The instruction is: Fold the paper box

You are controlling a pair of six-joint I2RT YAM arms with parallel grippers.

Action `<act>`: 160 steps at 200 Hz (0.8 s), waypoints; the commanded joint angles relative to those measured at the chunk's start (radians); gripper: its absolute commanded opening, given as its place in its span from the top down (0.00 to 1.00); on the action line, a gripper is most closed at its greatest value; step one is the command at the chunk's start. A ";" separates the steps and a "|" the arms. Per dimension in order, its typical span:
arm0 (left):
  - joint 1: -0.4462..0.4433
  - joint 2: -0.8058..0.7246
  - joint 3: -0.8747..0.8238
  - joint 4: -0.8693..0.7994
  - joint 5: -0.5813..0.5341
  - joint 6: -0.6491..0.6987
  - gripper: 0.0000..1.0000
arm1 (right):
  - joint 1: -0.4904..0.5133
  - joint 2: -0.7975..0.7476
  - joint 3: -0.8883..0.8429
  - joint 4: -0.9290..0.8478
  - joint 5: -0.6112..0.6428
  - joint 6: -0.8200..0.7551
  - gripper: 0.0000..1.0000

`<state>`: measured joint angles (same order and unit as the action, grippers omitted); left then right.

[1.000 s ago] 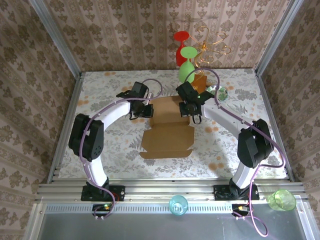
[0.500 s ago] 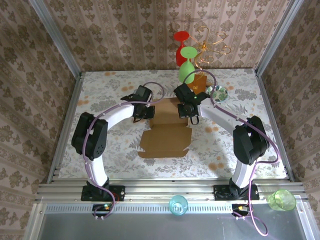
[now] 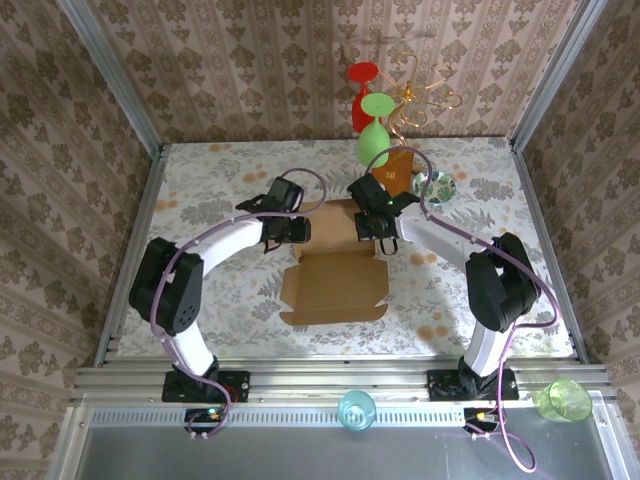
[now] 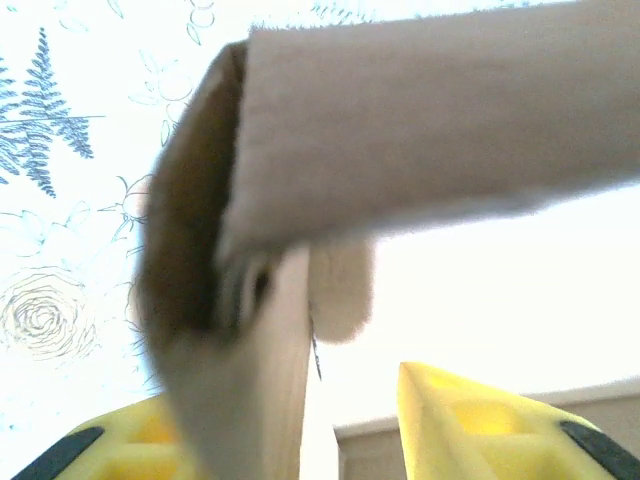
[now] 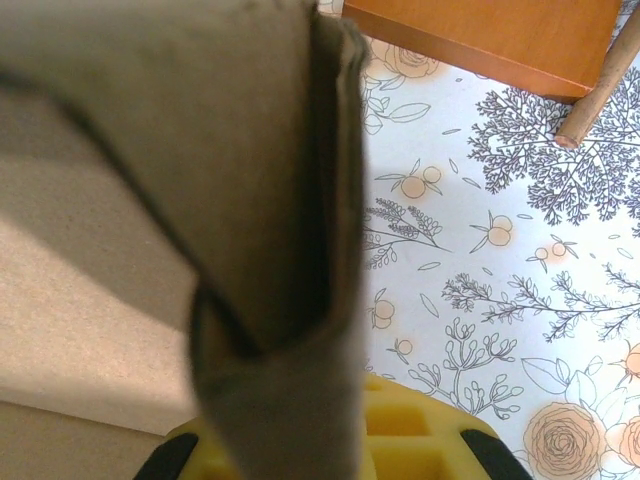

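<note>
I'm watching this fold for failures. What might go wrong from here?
The left fingers stand apart around a raised flap of the light-brown corrugated cardboard box, so that flap may spring back flat. The right fingers pinch the opposite flap close to the orange wooden block; pushing farther might bump it.

The paper box is showing matt, fibrous cardboard; beyond the right gripper, the wooden block is looking smooth.
</note>
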<state>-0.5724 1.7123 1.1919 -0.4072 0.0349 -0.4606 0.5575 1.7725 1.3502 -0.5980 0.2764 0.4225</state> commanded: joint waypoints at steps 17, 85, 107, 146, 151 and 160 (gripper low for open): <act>0.046 -0.092 -0.052 0.046 0.067 0.014 0.55 | 0.005 -0.039 -0.002 0.035 -0.003 0.003 1.00; 0.073 -0.056 -0.067 0.070 0.087 0.037 0.57 | 0.005 -0.043 -0.006 0.034 -0.018 0.010 1.00; 0.063 -0.027 -0.047 0.075 0.062 0.037 0.71 | 0.007 -0.043 -0.007 0.032 -0.022 0.013 1.00; 0.029 0.004 -0.001 0.008 -0.082 0.022 1.00 | 0.007 -0.053 -0.015 0.031 -0.011 0.023 1.00; 0.022 0.003 0.001 0.000 -0.102 0.020 1.00 | 0.007 -0.053 -0.015 0.030 -0.011 0.026 1.00; 0.008 0.000 0.004 -0.005 -0.131 0.017 1.00 | 0.007 -0.054 -0.016 0.030 -0.008 0.032 1.00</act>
<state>-0.5388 1.7073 1.1587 -0.3603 0.0299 -0.4351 0.5613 1.7657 1.3434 -0.5747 0.2577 0.4244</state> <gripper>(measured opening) 0.053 0.078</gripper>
